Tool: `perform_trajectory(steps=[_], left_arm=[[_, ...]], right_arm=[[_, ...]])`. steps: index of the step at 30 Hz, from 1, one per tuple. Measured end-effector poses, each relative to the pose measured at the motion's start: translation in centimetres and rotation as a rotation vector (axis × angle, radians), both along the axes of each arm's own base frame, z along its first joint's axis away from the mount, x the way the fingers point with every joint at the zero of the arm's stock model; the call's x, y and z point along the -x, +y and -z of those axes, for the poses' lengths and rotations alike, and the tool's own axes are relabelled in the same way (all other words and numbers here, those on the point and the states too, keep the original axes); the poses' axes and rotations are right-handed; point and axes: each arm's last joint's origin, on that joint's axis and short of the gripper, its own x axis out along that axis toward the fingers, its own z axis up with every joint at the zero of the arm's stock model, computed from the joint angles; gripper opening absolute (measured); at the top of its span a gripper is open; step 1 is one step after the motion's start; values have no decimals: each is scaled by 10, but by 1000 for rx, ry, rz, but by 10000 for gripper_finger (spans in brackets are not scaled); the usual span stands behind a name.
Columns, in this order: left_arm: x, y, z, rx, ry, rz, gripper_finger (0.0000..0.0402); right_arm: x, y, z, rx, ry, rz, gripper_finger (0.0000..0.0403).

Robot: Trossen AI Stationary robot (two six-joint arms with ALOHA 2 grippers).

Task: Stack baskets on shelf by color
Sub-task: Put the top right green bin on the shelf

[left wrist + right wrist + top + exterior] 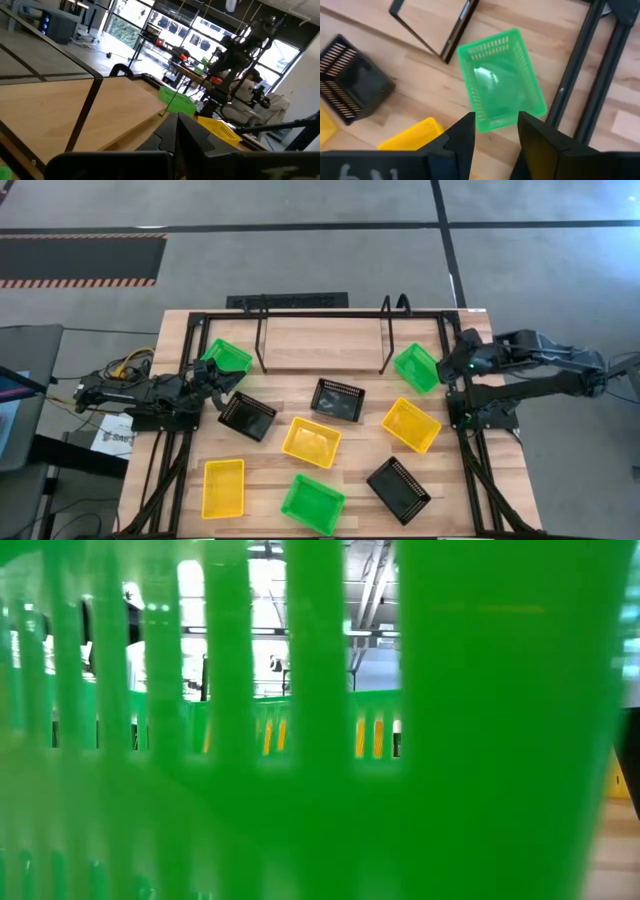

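Green perforated basket (502, 80), open-topped

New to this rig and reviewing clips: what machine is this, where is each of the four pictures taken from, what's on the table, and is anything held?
Two dark robot arms work at a wooden table. One picture looks straight down; one sits at table height, blocked by a green basket; two ride the wrists. Nine baskets in green, yellow and black lie scattered; the shelf is bare. The right gripper is open above another green basket, holding nothing. The left gripper, shut, waits at the table's left.
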Motion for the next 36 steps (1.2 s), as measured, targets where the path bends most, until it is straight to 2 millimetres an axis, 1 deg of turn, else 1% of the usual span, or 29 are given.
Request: perform_trajectory(steps=[5,10,13,19,24,29,36], left_arm=[[0,0,0,0,0,-1,0],[0,0,0,0,0,-1,0],[0,0,0,0,0,-2,0],[0,0,0,0,0,-2,0],[0,0,0,0,0,-3,0],[0,0,0,0,0,-3,0],[0,0,0,-1,0,-3,0]], right_arm=[[-8,-14,3,-13,79,-14,172],[-11,-33,7,-54,166,-27,172],[-14,-48,10,-73,200,-33,172],[-20,-82,16,-82,201,-60,171],[-27,-103,26,-120,261,-99,171],[-33,-116,40,-194,318,-145,171],[-37,-118,69,-305,390,-195,171]])
